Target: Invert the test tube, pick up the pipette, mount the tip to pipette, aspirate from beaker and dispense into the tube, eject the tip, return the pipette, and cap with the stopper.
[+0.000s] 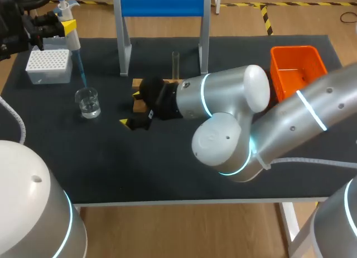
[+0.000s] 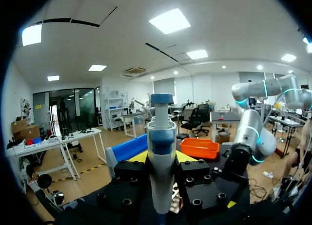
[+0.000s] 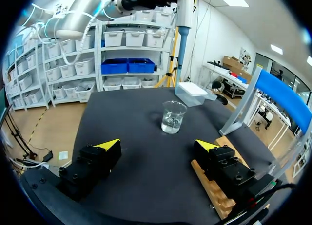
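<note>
Blue-topped pipette [image 2: 160,137] clamped upright in L pincer [image 2: 162,186], above beaker [image 1: 88,103], R pincer [image 3: 157,144] spread, low by wooden rack [image 3: 210,188]

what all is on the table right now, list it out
pipette: 1, white and blue, tip over the beaker
beaker: 1, clear, some liquid, left side of the mat
tip box: 1, white, far left
test tube: 1, clear, upright, far middle
wooden block: 1, tan, middle
stand: 1, blue bar on grey legs, far middle
bin: 1, orange, far right
mat: 1, black, covers the table
left gripper: shut on the pipette
right gripper: open, by the wooden block
</note>
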Robot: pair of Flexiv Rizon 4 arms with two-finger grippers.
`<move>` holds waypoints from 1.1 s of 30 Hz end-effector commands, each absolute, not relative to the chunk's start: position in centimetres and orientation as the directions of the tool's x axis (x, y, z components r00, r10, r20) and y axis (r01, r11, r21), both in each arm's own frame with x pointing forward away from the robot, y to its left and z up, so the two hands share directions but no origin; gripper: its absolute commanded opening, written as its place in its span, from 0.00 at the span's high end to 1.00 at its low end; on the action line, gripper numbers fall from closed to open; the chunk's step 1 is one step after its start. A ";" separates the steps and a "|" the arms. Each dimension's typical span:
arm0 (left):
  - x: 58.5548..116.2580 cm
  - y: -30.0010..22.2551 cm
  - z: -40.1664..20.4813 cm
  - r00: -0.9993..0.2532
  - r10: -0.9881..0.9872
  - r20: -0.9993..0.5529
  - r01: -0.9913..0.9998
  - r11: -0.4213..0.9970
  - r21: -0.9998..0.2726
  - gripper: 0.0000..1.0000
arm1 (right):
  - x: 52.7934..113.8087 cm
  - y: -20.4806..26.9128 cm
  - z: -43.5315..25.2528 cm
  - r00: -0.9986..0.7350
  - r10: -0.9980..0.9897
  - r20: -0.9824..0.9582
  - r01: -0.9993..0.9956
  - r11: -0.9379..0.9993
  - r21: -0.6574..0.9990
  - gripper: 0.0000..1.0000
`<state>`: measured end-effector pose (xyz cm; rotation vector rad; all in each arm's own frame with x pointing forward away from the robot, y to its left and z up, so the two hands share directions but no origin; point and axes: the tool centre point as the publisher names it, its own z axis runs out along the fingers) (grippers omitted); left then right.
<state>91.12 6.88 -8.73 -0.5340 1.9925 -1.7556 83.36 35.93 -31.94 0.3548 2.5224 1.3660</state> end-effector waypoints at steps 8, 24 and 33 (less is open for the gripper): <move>91.1 6.8 -8.8 -0.831 -0.552 -0.066 -0.003 0.124 -0.992 1.00 | 85.0 38.2 -34.1 -0.929 0.354 -0.108 0.100 0.521 0.848 0.00; 91.1 6.8 -8.8 -0.831 -0.552 -0.066 -0.003 0.124 -0.992 1.00 | 85.1 38.1 -33.9 -0.926 0.361 -0.112 0.097 0.515 0.852 0.00; 91.1 6.8 -8.8 -0.831 -0.552 -0.066 -0.003 0.124 -0.992 1.00 | 85.1 38.1 -33.9 -0.926 0.361 -0.112 0.097 0.515 0.852 0.00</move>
